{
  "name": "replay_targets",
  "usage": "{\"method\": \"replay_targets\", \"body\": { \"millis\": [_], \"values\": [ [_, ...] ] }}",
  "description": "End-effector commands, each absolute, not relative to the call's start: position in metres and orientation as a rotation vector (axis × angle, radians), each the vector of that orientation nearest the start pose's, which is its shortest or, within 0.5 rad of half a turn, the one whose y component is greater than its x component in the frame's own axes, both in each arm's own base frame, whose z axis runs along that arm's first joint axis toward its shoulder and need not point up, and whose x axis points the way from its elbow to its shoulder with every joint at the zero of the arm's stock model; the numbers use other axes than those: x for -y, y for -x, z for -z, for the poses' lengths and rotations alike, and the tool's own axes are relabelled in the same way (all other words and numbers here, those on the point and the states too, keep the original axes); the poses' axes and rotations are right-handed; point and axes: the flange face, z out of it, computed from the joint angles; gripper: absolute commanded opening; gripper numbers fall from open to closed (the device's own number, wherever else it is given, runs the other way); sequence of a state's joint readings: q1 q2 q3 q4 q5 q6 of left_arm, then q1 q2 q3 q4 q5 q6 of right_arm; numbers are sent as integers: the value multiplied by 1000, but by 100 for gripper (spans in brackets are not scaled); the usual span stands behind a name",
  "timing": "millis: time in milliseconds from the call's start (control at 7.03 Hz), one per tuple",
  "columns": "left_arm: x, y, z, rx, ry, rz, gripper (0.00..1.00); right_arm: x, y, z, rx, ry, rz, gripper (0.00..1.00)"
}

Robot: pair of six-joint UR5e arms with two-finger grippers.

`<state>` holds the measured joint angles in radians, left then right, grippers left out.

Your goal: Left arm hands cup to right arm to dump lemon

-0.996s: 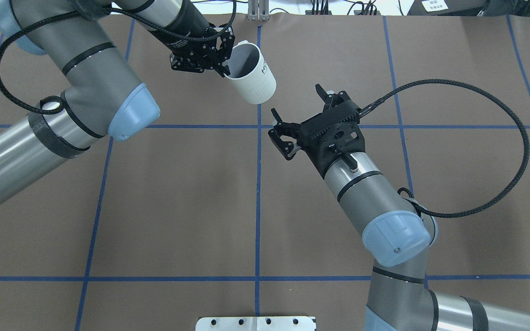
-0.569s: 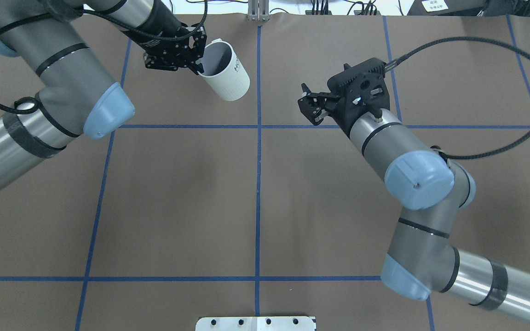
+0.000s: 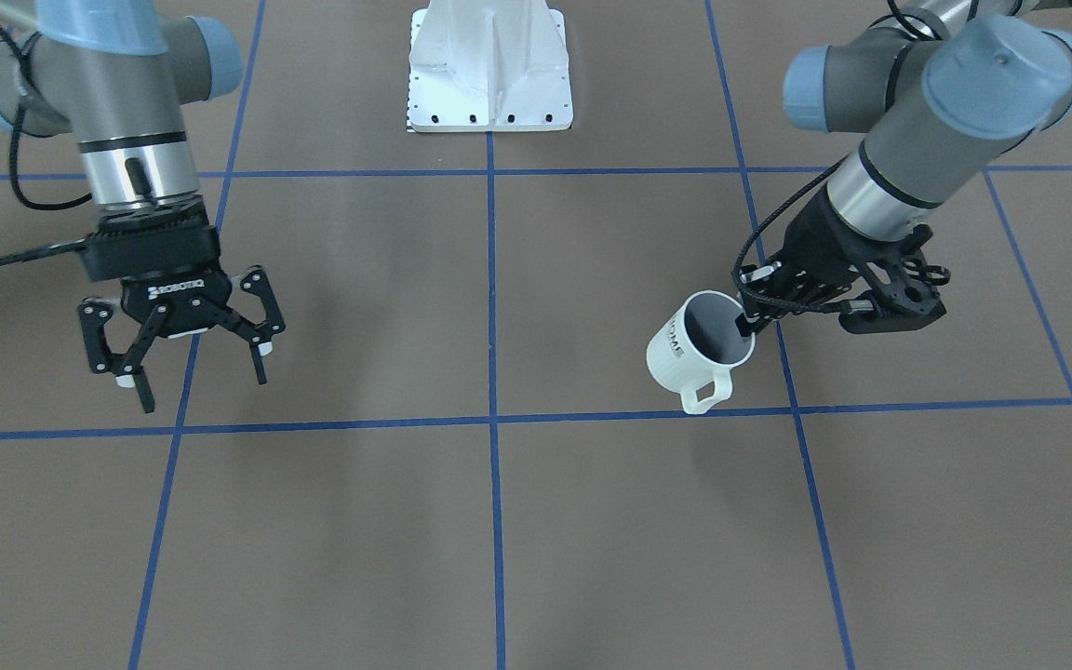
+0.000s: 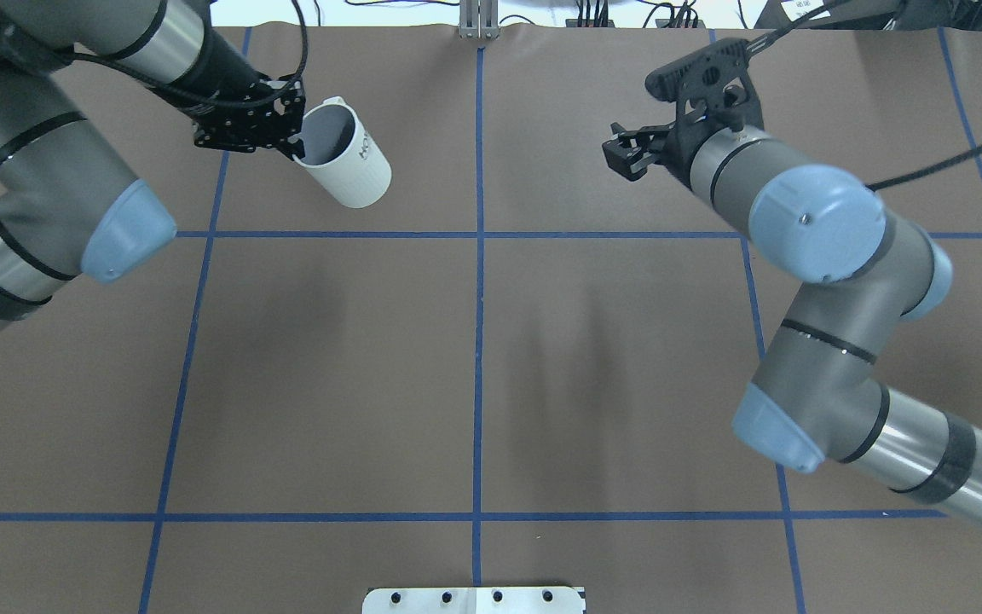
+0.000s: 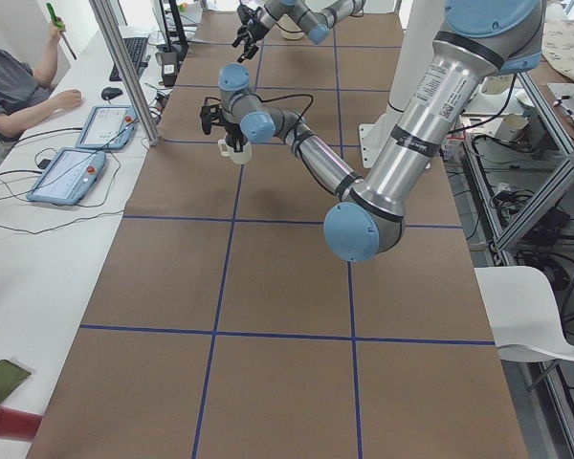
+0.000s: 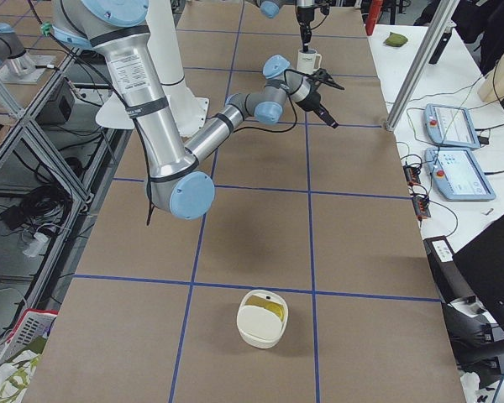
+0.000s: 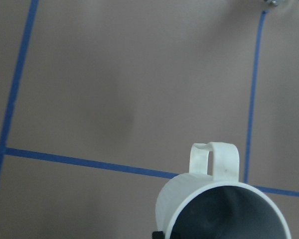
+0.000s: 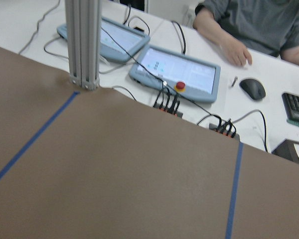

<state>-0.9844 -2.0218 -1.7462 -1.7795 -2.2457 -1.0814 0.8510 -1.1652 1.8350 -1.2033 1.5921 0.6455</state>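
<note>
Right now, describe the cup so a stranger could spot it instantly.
On the brown table gridded with blue tape, follow the thicker left arm to its gripper. It pinches the rim of the cup: a white mug, grey inside, loop handle, dark lettering.

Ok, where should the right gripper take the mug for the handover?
Probably the white mug's free rim on its lettered side, coming from the right gripper's side. The left gripper pinches the opposite rim and the handle juts away from the robot, so that lip is clear.
</note>
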Motion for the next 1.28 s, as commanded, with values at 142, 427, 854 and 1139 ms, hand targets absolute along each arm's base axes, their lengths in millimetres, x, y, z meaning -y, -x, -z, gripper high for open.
{"method": "replay_targets", "body": {
  "millis": [142,427,854,1139],
  "values": [
    [545,-206,-432,-865,-135,-25,0,578,209,-316,754,-410,117,100],
    [518,-158,-506,-794,-147,-152,0,587,125,-365,714,-350,119,100],
    [490,-134,-553,-764,-138,-229,0,560,33,-442,801,-275,195,100],
    [490,-137,-558,-770,-127,-226,0,552,30,-457,799,-255,185,100]
  ]
}}
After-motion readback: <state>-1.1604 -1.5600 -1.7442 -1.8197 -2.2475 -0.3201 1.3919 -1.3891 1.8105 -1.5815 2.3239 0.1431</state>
